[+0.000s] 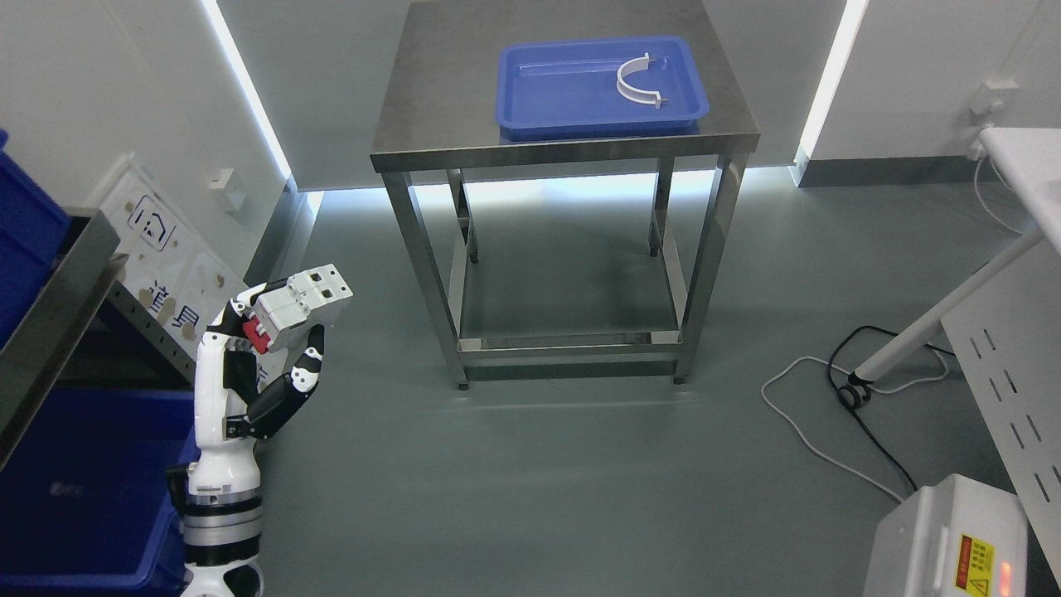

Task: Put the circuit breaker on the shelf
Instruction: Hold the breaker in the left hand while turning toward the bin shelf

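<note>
Your left hand (278,348) was raised at the lower left, fingers curled around the white box-shaped circuit breaker with a red tab (300,303), thumb below and fingers behind. The breaker was clear of every surface, held in the air over the grey floor. Its long axis ran roughly left to right, tilted up toward the right, terminal face turned to the camera. The grey metal shelf (58,307) with dark blue plastic bins (25,224) lay just to the left of the hand, so the coming move looked like a leftward swing. The steel counter (564,137) with the blue plastic tray (600,85) stood well apart, up and right. Your right hand was out of view.
</note>
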Available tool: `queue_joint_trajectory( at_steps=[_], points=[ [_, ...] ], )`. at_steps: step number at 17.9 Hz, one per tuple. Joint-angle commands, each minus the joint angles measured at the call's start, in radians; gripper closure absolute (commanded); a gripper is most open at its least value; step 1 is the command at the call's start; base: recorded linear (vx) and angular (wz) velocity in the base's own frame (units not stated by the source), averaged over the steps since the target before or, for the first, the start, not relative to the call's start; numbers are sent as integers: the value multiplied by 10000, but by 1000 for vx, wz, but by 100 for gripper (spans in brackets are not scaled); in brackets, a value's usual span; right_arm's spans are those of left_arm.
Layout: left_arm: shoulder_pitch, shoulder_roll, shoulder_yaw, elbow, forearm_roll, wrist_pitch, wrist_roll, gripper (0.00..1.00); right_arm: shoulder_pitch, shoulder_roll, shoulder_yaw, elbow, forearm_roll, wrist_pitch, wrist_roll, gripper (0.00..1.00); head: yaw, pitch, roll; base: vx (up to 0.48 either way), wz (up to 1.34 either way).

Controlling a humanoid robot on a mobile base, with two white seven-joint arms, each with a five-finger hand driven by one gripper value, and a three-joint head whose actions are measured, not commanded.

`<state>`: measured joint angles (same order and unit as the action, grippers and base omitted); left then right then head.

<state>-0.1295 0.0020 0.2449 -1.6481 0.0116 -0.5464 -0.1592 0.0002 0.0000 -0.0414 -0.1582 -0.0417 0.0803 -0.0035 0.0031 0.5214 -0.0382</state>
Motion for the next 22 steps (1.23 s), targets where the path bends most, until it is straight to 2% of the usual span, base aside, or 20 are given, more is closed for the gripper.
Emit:
queue_joint_trajectory(
  at_steps=[1,8,11,14,22],
  points=[
    [298,155,312,-332,436,309,-3,88,167,-175,0,2,3,-328,4,0,0,0,0,-382,112],
    [696,155,5,-531,421,309,-339,88,167,-175,0,2,3,-328,4,0,0,0,0,-377,117],
    [896,393,356,-592,421,233,-632,87,167,-175,0,2,3,-328,4,0,0,0,0,-353,112],
    [1080,155,251,-608,421,34,-830,87,167,-175,0,-13,3,-328,4,0,0,0,0,-330,300],
    [1540,379,434,-608,421,-519,-847,86,167,-175,0,2,3,-328,4,0,0,0,0,-293,961]
  ],
)
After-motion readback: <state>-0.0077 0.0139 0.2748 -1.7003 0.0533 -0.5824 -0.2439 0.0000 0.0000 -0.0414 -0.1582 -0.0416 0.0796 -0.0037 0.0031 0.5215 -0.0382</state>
